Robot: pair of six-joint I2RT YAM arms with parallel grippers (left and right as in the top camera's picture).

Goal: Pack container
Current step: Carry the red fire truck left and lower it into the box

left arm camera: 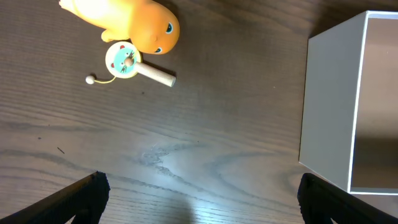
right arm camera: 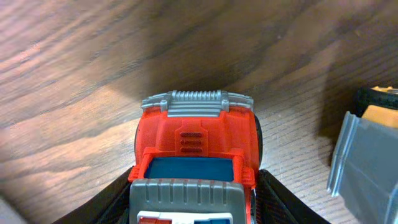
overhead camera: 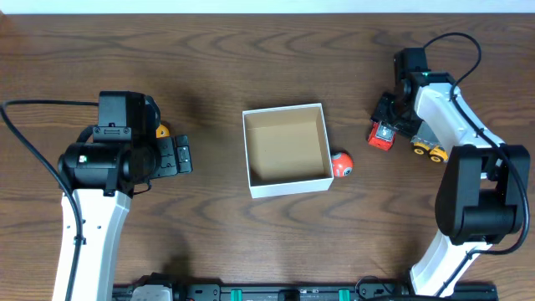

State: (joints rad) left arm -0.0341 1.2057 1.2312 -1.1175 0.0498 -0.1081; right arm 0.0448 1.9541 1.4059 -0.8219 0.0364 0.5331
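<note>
**Now: red toy truck gripped at the right, container at mid-table**

At the right, the right gripper (right arm camera: 194, 208) is seen closed on a red toy truck (right arm camera: 196, 140), one dark finger pressed against each flank. The truck's grey grille points away from the wrist camera, over bare wood grain. Just beside it, on the outer side, a yellow construction vehicle (right arm camera: 367, 155) is cut by the frame edge. From overhead the two toys (overhead camera: 383, 134) (overhead camera: 429, 150) are shown near each other but apart. Open tabletop lies between the truck and the container (overhead camera: 288, 186).

The left gripper (left arm camera: 202, 208) is held wide open above the table (overhead camera: 251, 50), with only its two dark fingertips (left arm camera: 93, 190) caught at the lower corners of the wrist view. A free strip of wood is left between it and the container's white left wall (left arm camera: 329, 106).

The container sits at the middle of the table, slightly turned, and its brown floor is seen in full from overhead. An orange ball (overhead camera: 341, 165) rests against its right wall, by the near corner.

An orange creature toy (left arm camera: 134, 25) and a small rattle drum (left arm camera: 127, 62) on a wooden stick are shown touching in the left wrist view. From overhead they are mostly hidden by the left arm. The ball is shown by the overhead camera alone.
</note>
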